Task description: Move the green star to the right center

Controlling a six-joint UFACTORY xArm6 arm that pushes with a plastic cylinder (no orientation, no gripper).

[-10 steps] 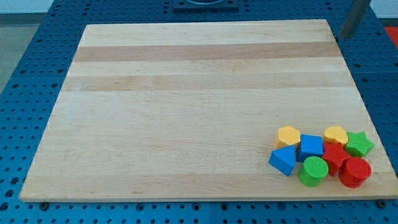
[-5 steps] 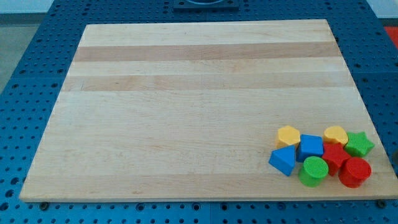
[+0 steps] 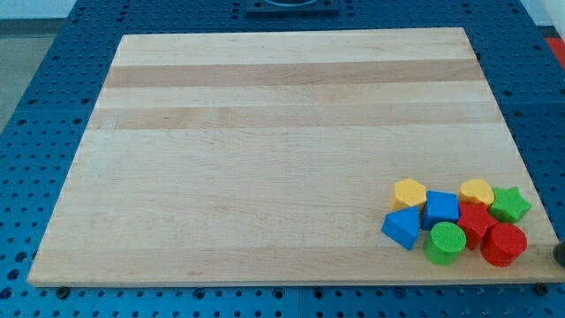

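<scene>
The green star block (image 3: 510, 204) sits at four o'clock on the wooden table (image 3: 265, 132), touching a yellow block (image 3: 477, 191). My tip barely shows; no jaws exist. Approach pending: push star toward three o'clock.

Only a small dark, rounded sliver of my rod (image 3: 561, 252) shows at the view's right edge; tip partly seen

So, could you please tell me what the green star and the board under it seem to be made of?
The green star looks like matte moulded or printed plastic: uniform colour, soft sheen. The board looks like pale, smooth wood, with visible grain and joined strips of differing tone.
</scene>
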